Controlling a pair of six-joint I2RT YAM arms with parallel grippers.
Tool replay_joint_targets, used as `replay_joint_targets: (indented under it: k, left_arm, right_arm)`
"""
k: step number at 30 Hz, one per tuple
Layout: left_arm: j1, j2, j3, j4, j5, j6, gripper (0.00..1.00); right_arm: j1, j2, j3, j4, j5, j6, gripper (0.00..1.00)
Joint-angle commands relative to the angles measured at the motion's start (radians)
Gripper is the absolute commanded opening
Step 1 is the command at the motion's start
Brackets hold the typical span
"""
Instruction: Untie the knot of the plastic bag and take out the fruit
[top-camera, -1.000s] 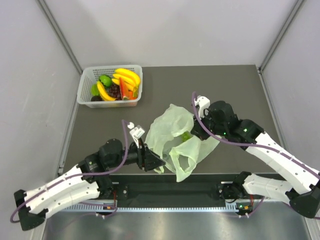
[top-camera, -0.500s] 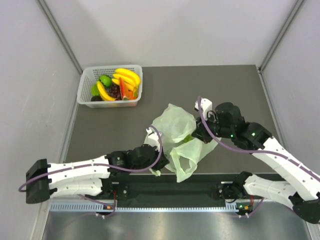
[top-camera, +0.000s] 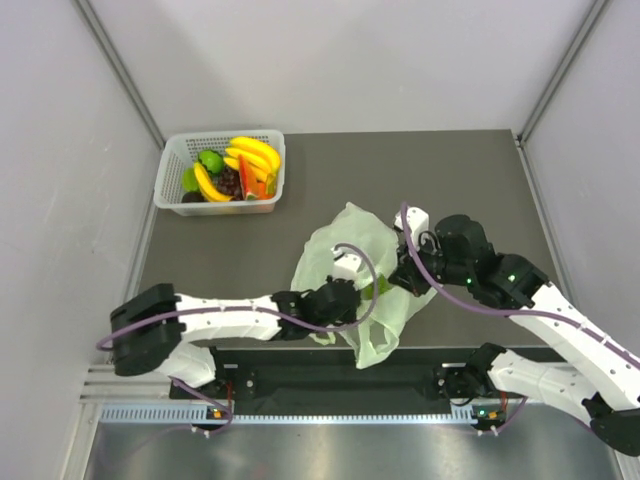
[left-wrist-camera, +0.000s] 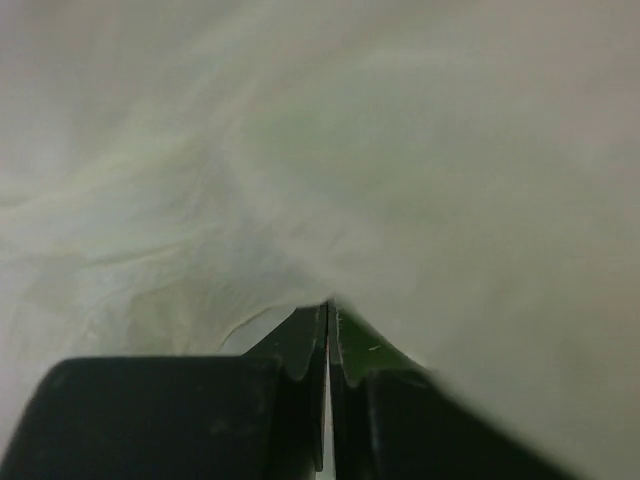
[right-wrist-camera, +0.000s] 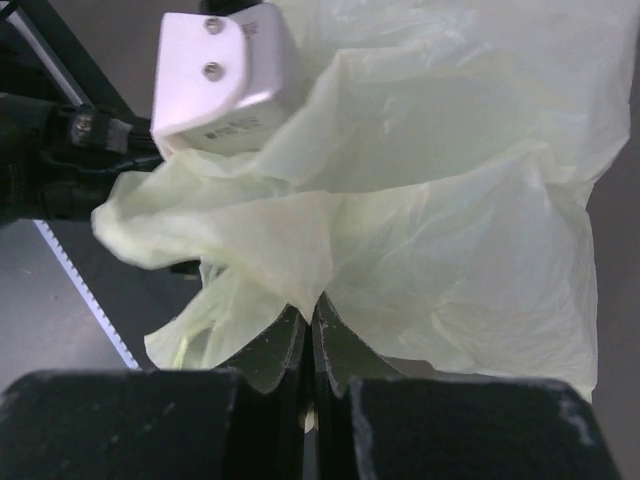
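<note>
The pale green plastic bag (top-camera: 345, 245) lies crumpled on the dark table between both arms. My left gripper (top-camera: 352, 292) reaches into its near left folds. In the left wrist view the film (left-wrist-camera: 400, 150) fills the frame, and the left gripper (left-wrist-camera: 329, 310) is shut on a fold with only a slit between its jaws. My right gripper (top-camera: 398, 278) is shut on the bag's right side, pinching a gathered fold (right-wrist-camera: 311, 305). A green spot (top-camera: 377, 288) shows through the film between the grippers. A handle loop (top-camera: 372, 342) hangs toward the near edge. No knot shows. Fruit (top-camera: 250, 157) lies in the basket.
A white lattice basket (top-camera: 169, 162) stands at the far left corner, holding bananas, a red wedge, green pieces and dark grapes. The white housing of the left wrist (right-wrist-camera: 225, 75) shows over the bag. The table's near edge and rail (top-camera: 330, 378) run under both arms.
The left arm has stretched rightward from the near left to the bag, and its open jaws have closed on the film. The right gripper drifted slightly right and nearer, keeping its hold.
</note>
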Motion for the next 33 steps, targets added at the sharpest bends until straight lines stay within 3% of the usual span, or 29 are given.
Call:
replay_joint_targets:
  k: [1, 3, 6, 19, 28, 31, 33]
  left_arm:
    - [0.014, 0.097, 0.125, 0.187, -0.019, 0.076, 0.02]
    - [0.027, 0.175, 0.153, 0.233, 0.01, 0.083, 0.23]
    - [0.051, 0.26, 0.188, 0.278, 0.036, 0.067, 0.39]
    - [0.093, 0.463, 0.257, 0.353, -0.019, 0.042, 0.75]
    - [0.108, 0.581, 0.319, 0.284, 0.033, 0.036, 0.75]
    - [0.122, 0.601, 0.325, 0.289, 0.053, 0.04, 0.66]
    - [0.125, 0.607, 0.316, 0.299, 0.06, 0.045, 0.45]
  right_arm:
    - [-0.012, -0.024, -0.02, 0.011, -0.024, 0.021, 0.0]
    - [-0.012, -0.016, -0.033, 0.014, -0.036, 0.029, 0.0]
    - [-0.012, -0.009, -0.043, 0.015, -0.05, 0.031, 0.0]
    - [-0.01, 0.01, -0.1, 0.062, -0.079, 0.017, 0.0]
    - [-0.012, 0.025, -0.079, 0.06, -0.064, 0.006, 0.0]
    - [-0.013, 0.024, -0.077, 0.055, -0.055, 0.008, 0.0]
    - [-0.012, 0.021, -0.076, 0.054, -0.041, 0.015, 0.0]
